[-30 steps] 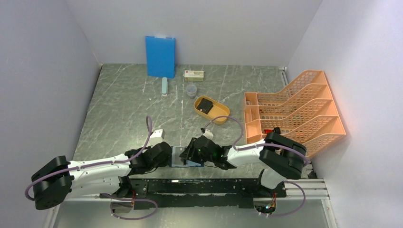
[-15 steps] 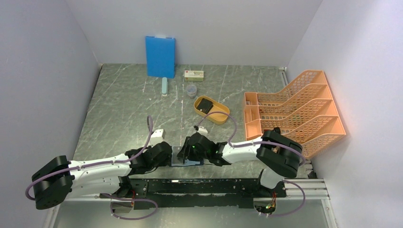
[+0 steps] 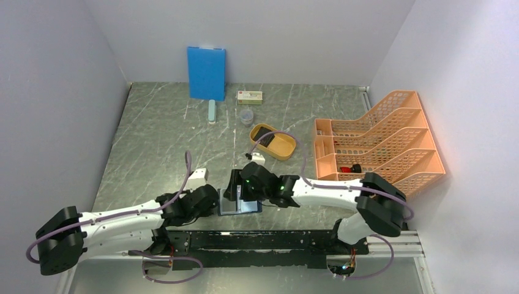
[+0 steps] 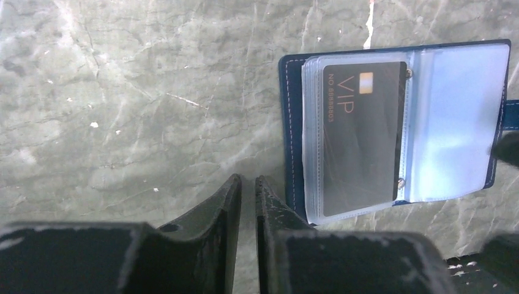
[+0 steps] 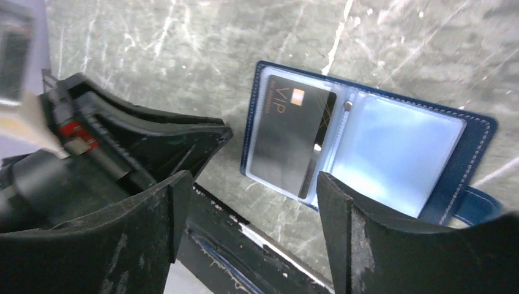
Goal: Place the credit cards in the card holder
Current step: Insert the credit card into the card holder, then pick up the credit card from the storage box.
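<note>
The card holder [image 4: 456,122] lies open on the marble table [image 4: 122,92] near its front edge, with a black VIP card [image 4: 361,135] in its left sleeve. The left gripper [image 4: 248,190] is just beside it, nearly closed and grasping nothing. The right gripper [image 5: 252,177] hangs above it, spread wide and empty.

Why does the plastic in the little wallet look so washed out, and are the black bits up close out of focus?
Left wrist view: glare whitens the empty sleeve of the card holder, yet the black card reads sharp; the left tool up close is soft. Right wrist view: same sheen, right tool blurred. Top view: even light, small detail lost.
</note>
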You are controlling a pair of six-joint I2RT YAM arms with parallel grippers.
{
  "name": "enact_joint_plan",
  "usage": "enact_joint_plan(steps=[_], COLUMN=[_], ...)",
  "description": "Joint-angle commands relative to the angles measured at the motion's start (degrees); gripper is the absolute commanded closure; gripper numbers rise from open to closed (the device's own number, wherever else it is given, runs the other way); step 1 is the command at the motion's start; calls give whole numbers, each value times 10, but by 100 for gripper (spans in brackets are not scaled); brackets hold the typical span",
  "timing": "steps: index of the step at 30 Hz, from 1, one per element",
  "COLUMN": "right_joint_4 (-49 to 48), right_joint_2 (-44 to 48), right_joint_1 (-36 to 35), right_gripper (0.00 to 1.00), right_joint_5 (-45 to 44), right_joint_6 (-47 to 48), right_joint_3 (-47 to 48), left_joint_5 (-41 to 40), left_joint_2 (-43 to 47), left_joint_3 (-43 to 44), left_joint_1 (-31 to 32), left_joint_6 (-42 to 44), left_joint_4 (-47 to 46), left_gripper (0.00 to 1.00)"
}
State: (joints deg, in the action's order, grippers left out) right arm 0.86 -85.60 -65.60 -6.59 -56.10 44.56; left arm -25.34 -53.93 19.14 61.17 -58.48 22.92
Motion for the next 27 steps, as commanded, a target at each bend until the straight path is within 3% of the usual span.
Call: enact_joint_plan(steps=[1, 5, 11, 20, 27], right_joint_4=[95, 130, -5, -87, -91], right_joint_2=[52, 109, 166, 1, -130], right_joint_1=[13, 68, 238, 348, 360], right_gripper=[21, 23, 31, 31, 28], right_joint_5=[-39, -78, -41, -61, -34], right_joint_6=[53, 56, 59, 44, 37], right_joint_3=[31, 28, -32, 44, 127], left_joint_5=[-18, -25, -47, -66, -59], left_joint_2=[21, 38, 85, 100, 64], left_joint_3=[28, 48, 71, 81, 77], left_joint_1=[-1, -1, -1, -1, -1], left_joint_6=[-4, 1, 20, 27, 30], left_joint_4=[42, 57, 64, 72, 50], left_gripper=[76, 67, 56, 50, 50])
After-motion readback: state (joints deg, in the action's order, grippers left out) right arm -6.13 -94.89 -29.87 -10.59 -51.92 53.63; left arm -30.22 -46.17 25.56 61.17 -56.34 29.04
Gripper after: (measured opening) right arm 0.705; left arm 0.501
